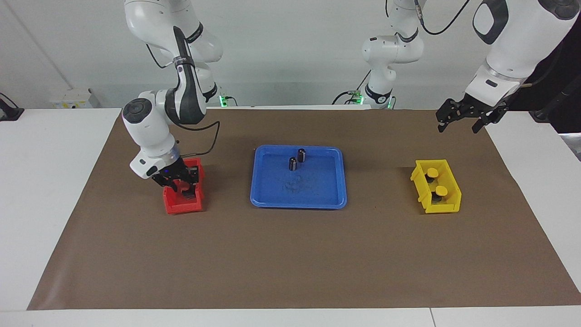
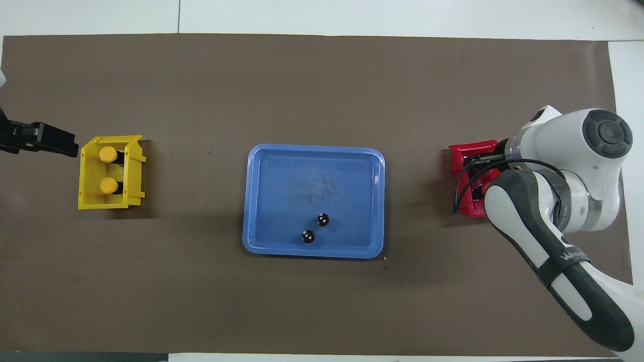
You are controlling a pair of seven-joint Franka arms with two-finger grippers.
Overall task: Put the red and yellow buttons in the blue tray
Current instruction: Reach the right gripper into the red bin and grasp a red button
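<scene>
The left gripper [image 1: 458, 123] hangs over the edge of the brown mat [image 1: 290, 254] at the left arm's end of the surface [image 1: 45, 181]. Its jaws are apart and hold nothing.

Next comes the blue tray [image 1: 317, 186], in the middle of the mat. Two dark capless cylinders [image 1: 302, 155] stand upright in the half of it nearer the robots, close together but apart. No button is in the tray.

At about the same depth, toward the right arm's end, the right gripper [image 1: 182, 182] is lowered into the red bin [image 1: 184, 206]. It covers most of the bin's inside. Its jaws are partly open, and no red button can be told from the bin's own red beneath it.

Toward the left arm's end, the yellow bin [image 1: 442, 209] holds the two yellow buttons [image 1: 432, 172]. They stand one nearer the robots and one farther, with their caps up.

The right arm has pale lettering on its dark band in the overhead view, but it cannot be read in full. No other writing is legible.

A stretch of bare mat lies between the tray and each bin. Farther from the robots than all three containers, a broad band of mat runs bare to the mat's edge. A strip of white surface shows there, and more white lies off both ends of the mat.
</scene>
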